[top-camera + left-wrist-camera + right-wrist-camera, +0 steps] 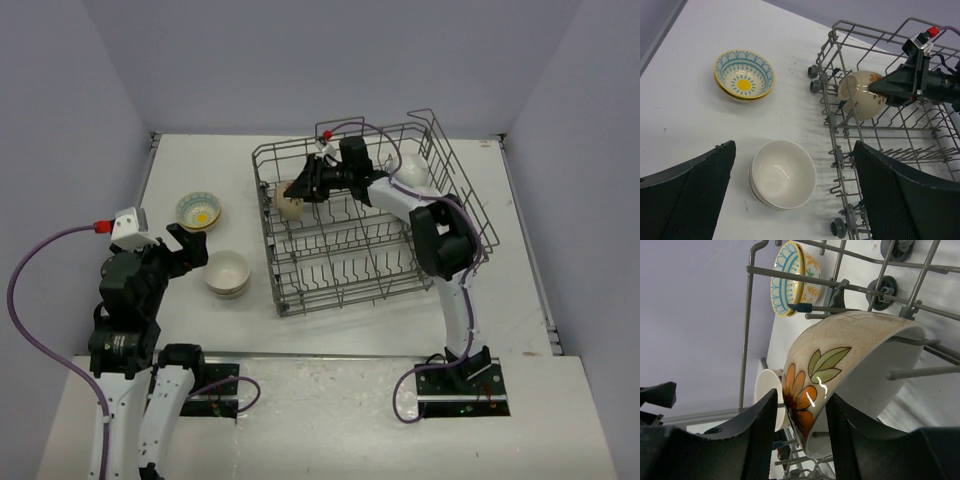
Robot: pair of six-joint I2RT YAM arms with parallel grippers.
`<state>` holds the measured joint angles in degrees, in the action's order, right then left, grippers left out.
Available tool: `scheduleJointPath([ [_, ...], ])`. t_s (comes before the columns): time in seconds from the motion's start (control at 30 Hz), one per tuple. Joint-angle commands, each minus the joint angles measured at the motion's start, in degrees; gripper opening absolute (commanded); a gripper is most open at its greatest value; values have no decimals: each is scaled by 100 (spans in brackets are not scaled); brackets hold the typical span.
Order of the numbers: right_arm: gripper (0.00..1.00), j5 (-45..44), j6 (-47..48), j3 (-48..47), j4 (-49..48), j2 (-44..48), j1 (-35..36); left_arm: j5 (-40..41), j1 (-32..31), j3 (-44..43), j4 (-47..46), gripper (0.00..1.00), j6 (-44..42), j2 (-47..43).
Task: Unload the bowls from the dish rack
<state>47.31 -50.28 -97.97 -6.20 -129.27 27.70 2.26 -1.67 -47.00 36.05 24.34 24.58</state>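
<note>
The grey wire dish rack (281, 300) stands at centre right. A cream bowl with an orange flower (850, 360) leans on edge among its tines (290, 205) (862, 100). My right gripper (800, 400) straddles that bowl's rim, one finger inside and one outside, with thin gaps still showing (305, 185). A white bowl (412, 172) lies in the rack's far right corner. Left of the rack on the table sit a stack of white bowls (227, 272) (783, 173) and a teal-rimmed bowl with a yellow centre (199, 210) (744, 75). My left gripper (794, 145) hangs open above the white stack (190, 245).
The rack's raised handle loops (430, 120) and upright tines (840, 150) surround the right arm. The teal-rimmed bowl sits nested on a patterned one (810, 270). Grey walls close in the table on three sides. A purple cable (40, 260) loops left of the left arm.
</note>
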Motion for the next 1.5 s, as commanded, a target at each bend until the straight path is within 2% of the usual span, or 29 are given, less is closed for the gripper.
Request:
scheduleJointPath([
  [0.0, 44, 454, -140, -345, -224, -194, 7, -77, -52, 25, -257, 100, -166, -50],
  [0.07, 41, 630, -157, -424, -224, -239, 7, -68, -53, 25, -265, 100, -166, -41],
  [0.2, 25, 788, -341, -407, -434, -265, -28, -68, -61, 25, -257, 100, -166, -23],
  [0.27, 22, 937, -516, -398, -628, -283, -46, -68, -61, 24, -265, 100, -166, -23],
  [0.33, 13, 1121, -710, -363, -970, -309, -72, -68, -61, 25, -265, 100, -166, -41],
  [0.37, 3, 1183, -894, -354, -1093, -309, -90, -59, -61, 25, -265, 100, -166, -32],
  [0.4, 0, 1245, -1017, -319, -1468, -309, -107, -68, -61, 25, -265, 100, -166, -32],
  [0.47, 0, 1429, -1516, -179, -1909, -318, -151, -51, -61, 25, -265, 100, -166, -23],
  [0.53, 0, 1526, -1896, -30, -2761, -300, -212, -33, -61, 24, -265, 100, -166, -23],
  [0.6, 0, 1579, -2108, -20, -3044, -230, -239, -33, -61, 25, -265, 100, -166, -15],
  [1.0, 0, 1307, -2416, -29, -3827, 604, -616, 125, -61, -11, -213, 100, -122, 170],
  [1.27, 0, 1395, -3347, -538, -4767, 544, -863, 222, -61, -46, -178, 100, -105, 311],
  [1.47, 0, 1360, -3506, -784, -4768, 605, -1003, 257, -61, -63, -151, 100, -105, 398],
])
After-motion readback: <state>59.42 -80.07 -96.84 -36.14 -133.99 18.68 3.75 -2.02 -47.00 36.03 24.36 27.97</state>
